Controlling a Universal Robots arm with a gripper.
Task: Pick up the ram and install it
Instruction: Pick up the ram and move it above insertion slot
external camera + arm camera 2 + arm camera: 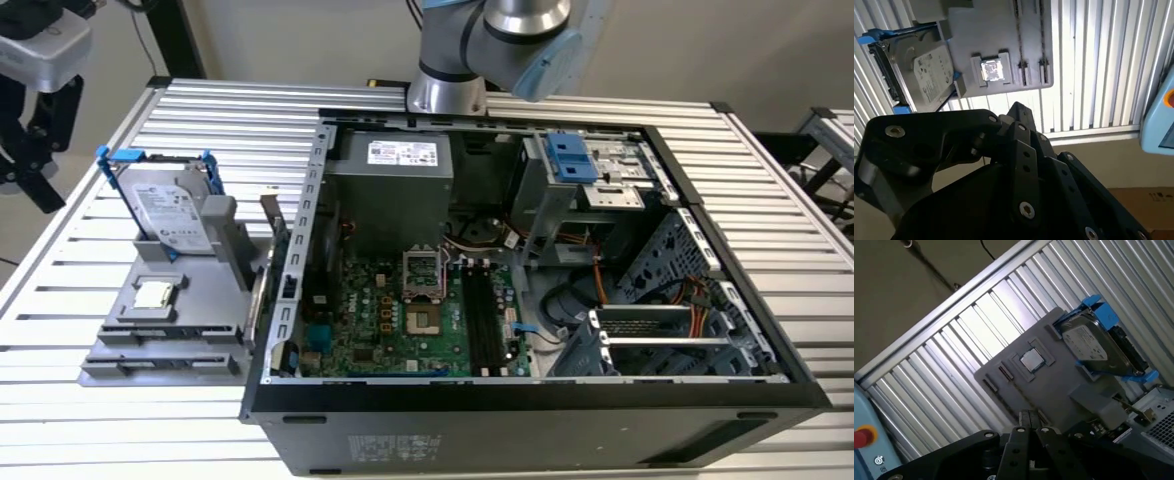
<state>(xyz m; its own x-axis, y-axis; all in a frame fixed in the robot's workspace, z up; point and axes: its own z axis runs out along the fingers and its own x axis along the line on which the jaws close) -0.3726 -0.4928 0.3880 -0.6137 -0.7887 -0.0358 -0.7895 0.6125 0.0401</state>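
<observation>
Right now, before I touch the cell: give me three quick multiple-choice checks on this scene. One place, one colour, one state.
1. Where does the hard drive stand?
A. on the grey tray, at the exterior view's left of the computer case
B. inside that case
C. on the floor

2. What colour is the frame around the hard drive?
A. red
B. yellow
C. blue

3. How is the computer case?
A. closed, panel on
B. open, motherboard exposed
C. wrapped in foil

Answers:
1 A, it stands upright on the tray, outside the case.
2 C, blue handles show at its edges.
3 B, the board shows through the open side.

hard drive (171,205) on holder (160,345), beside case (534,415)
</observation>
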